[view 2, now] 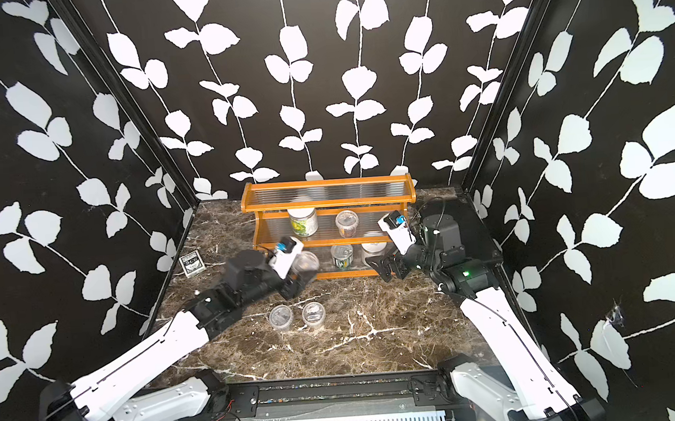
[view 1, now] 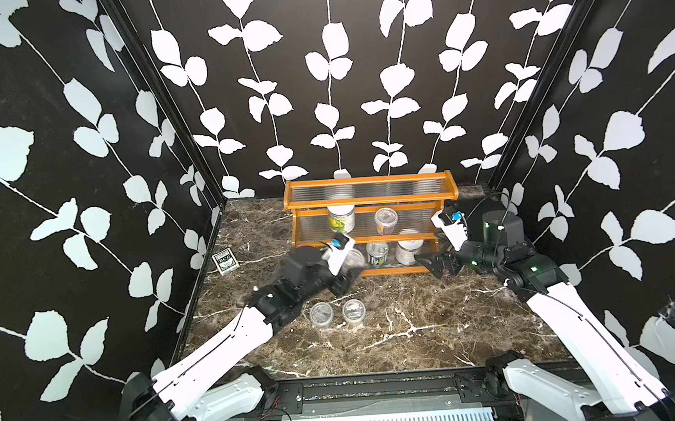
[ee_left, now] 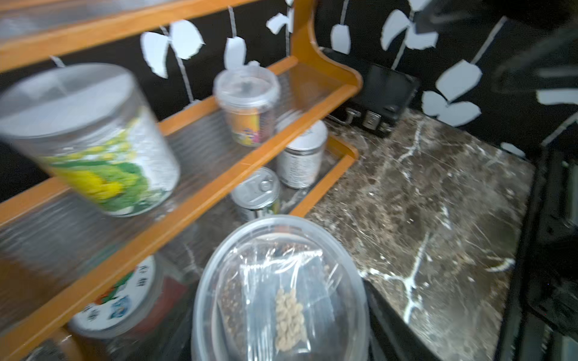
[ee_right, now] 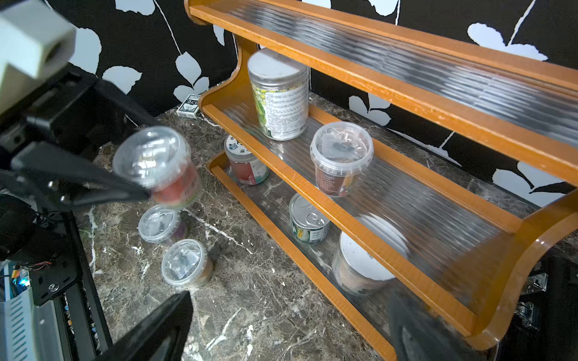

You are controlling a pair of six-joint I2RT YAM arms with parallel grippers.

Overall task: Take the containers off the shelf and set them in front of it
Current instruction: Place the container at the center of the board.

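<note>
Shelf: stands at the back of the surface, against the far wall.
Left gripper: partly open, jaws clamped on the sides of the held cup; it hangs above the surface just in front of the shelf's left half.
Held cup: clear, lidded, red label, blurred; outside the shelf, about level with its middle tier.
Right gripper: jaws spread wide with nothing between them; raised, just in front of the shelf's right end.
Middle tier: tall jar with a white lid and green-yellow label stands on the left half; shelf cup, clear and lidded, stands right of it, apart.
Bottom tier: small jar with a printed lid at the left end, tin near the middle, right jar with a white lid beside the tin; all upright.
In front of the shelf: left front cup and right front cup, upright on the surface side by side, before the shelf's left half.
Card box: flat on the surface left of the shelf, near the side wall.
Case: black, by the wall just past the shelf's right end.
</note>
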